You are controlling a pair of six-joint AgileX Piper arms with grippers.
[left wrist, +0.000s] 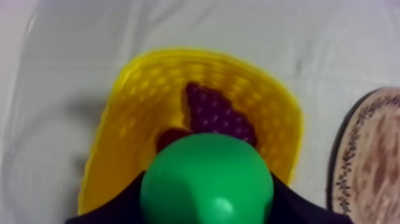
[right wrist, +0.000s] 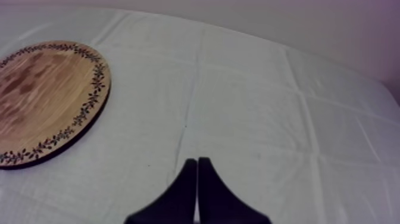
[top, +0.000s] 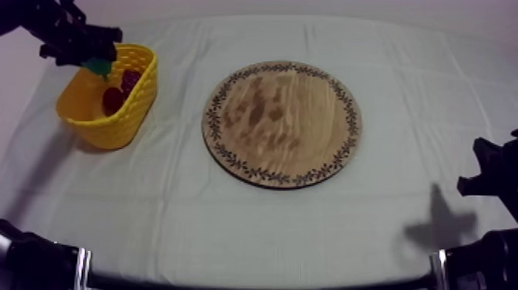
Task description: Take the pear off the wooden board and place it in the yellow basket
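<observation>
My left gripper [top: 99, 63] hangs over the yellow basket [top: 136, 108] at the table's far left, shut on the green pear [top: 99, 67]. In the left wrist view the pear [left wrist: 206, 179] sits between my black fingers [left wrist: 300, 205], directly above the basket [left wrist: 113, 155]. Inside the basket lie a bunch of purple grapes [left wrist: 217, 113] and a small red fruit [left wrist: 169, 138]. The round wooden board [top: 281, 122] lies bare at the table's middle. My right gripper [right wrist: 197, 164] is shut on nothing, over the cloth beside the board [right wrist: 41, 95].
My right arm [top: 489, 173] rests low at the right edge of the table. Grey-white cloth stretches between the basket and the board, and in front of the board.
</observation>
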